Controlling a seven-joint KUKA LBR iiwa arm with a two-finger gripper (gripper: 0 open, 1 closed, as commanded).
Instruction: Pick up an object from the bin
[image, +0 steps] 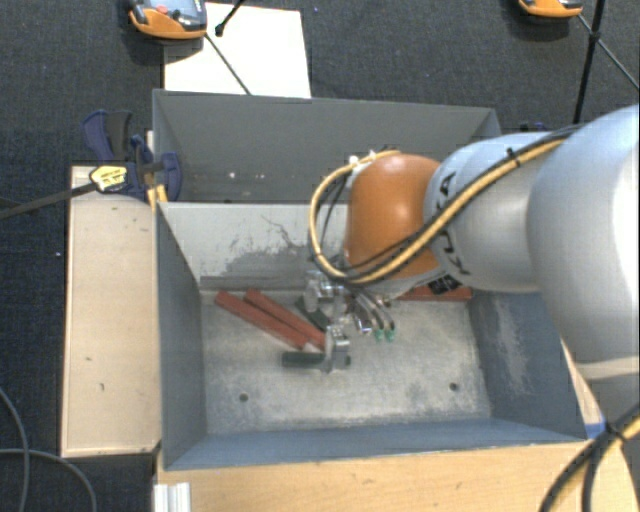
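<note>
My gripper (336, 352) reaches down to the bin floor near its middle, just right of a long reddish-brown tool with two handles (268, 312) that lies slanting from the upper left to the lower right. A dark grey end piece (298, 358) of that tool lies at the fingertips. Right of the gripper a small green thing (385, 334) peeks out from under the wrist. An orange-red thing (450, 291) lies partly hidden behind the arm at the right.
The arm with its orange cover and looped cables comes in from the right and hides the back right of the bin. Bare floor lies in front of the gripper and to the left.
</note>
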